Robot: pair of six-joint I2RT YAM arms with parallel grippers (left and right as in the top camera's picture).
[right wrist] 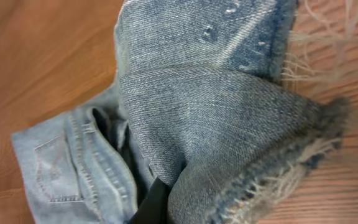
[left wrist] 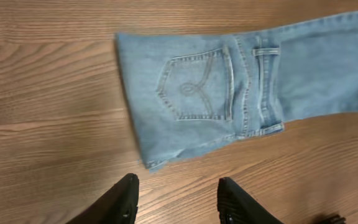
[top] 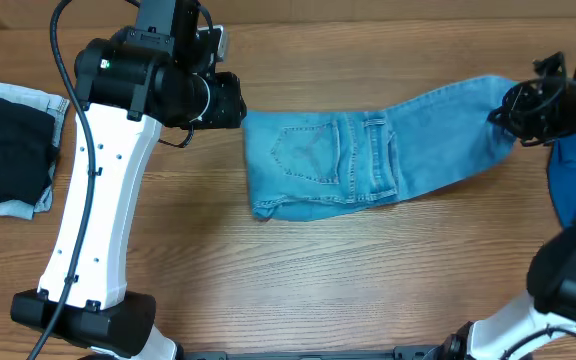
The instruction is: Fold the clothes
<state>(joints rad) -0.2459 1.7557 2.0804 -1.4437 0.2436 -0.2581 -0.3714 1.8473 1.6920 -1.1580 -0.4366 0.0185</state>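
Light-blue jeans [top: 368, 150] lie across the middle of the table, waist end with back pockets to the left, legs running up to the right. My right gripper [top: 521, 118] is shut on the frayed leg hem [right wrist: 272, 180], which drapes over its finger [right wrist: 151, 205]. My left gripper [left wrist: 176, 190] is open and empty above bare wood just off the waist end of the jeans [left wrist: 191, 93]; overhead it sits left of the jeans [top: 230, 100]. A brighter blue denim piece [top: 568, 175] lies at the right edge.
A stack of folded clothes, dark navy piece [top: 3, 150] on top of pale denim, lies at the table's left edge. The arm bases stand at the front left [top: 83, 315] and front right [top: 568, 285].
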